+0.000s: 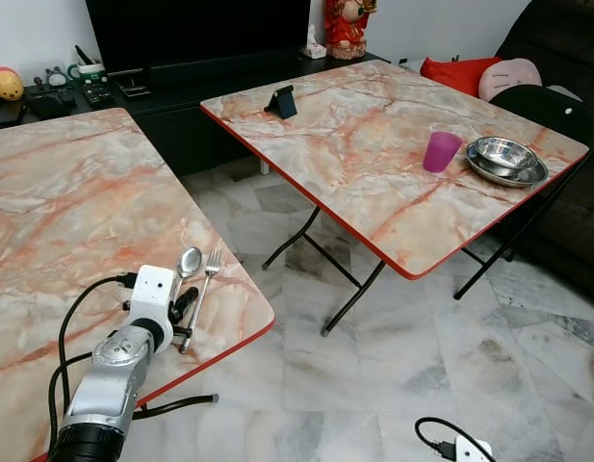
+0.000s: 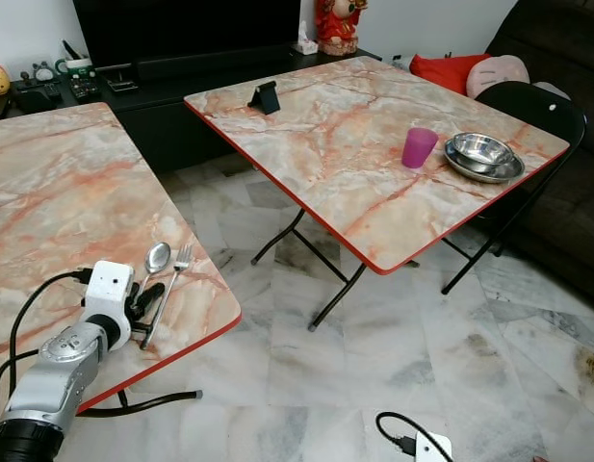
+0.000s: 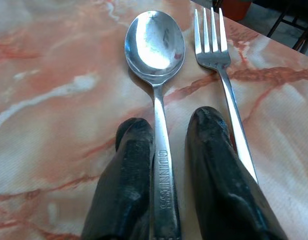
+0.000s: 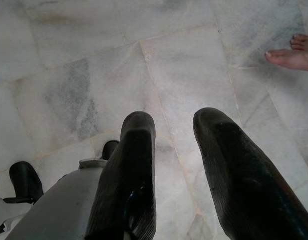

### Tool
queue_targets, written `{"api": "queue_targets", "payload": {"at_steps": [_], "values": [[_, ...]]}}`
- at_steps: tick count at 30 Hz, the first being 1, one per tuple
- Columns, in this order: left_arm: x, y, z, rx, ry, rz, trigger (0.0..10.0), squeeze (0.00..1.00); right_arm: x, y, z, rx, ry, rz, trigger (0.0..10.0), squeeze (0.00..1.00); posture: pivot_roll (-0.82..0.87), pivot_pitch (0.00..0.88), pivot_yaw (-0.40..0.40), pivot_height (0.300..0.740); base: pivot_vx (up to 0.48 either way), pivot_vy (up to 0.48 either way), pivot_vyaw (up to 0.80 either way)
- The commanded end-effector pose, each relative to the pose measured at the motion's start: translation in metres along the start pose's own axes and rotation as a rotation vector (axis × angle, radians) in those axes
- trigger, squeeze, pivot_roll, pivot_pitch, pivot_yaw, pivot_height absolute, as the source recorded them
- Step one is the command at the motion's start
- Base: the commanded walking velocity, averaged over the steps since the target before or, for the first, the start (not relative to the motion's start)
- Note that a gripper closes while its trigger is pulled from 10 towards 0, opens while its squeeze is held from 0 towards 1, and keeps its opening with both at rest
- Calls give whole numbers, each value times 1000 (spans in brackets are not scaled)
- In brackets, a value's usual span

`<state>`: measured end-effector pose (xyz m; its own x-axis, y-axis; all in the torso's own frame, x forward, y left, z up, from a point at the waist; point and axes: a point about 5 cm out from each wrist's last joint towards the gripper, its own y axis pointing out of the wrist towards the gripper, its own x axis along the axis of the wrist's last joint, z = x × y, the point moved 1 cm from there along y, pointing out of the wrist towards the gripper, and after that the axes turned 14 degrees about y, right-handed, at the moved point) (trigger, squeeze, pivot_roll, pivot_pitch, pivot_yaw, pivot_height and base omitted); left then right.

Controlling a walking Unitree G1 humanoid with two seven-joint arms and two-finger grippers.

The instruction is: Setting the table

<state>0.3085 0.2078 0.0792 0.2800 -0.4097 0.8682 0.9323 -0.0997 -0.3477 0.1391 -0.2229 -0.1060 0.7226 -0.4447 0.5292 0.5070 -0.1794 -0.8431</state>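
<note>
Left gripper (image 3: 166, 135) low on the near table (image 1: 56, 212), by its red edge. Fingers (image 3: 129, 165) straddle the spoon (image 1: 188, 262) handle, slightly apart, handle running between them; firm grip or just bracketing, can't tell. Spoon lies flat, bowl pointing away. Fork (image 1: 202, 294) flat just beside it, parallel, tines away. Far table (image 1: 374, 144): black phone stand (image 1: 282, 100) near the back edge, purple cup (image 1: 440, 151) upright, steel bowl on a steel plate (image 1: 506, 160) just beside the cup. Right gripper (image 4: 176, 150) hangs over the tiled floor (image 4: 69, 75), fingers parted, holding nothing. A person's bare foot (image 4: 292, 56) on the floor.
</note>
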Motion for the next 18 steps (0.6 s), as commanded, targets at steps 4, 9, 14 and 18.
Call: {"api": "queue_targets", "payload": {"at_steps": [4,9,14,18], "values": [[-12,1,-18,-78,4,61,0,0,3,0,-4,-10,-3,0,10000,0,97,0,-102,740,0,0,0],[-9,1,-21,-82,-1,46,0,0,2,0,-4,-11,-10,1,10000,0,98,0,-100,740,0,0,0],[-7,1,-21,-78,-1,36,0,0,2,0,-4,-10,-12,2,10000,0,97,0,-98,740,0,0,0],[-4,2,-22,-71,13,16,0,0,1,0,-5,-10,-13,4,10000,0,95,0,-96,740,0,0,0]]}}
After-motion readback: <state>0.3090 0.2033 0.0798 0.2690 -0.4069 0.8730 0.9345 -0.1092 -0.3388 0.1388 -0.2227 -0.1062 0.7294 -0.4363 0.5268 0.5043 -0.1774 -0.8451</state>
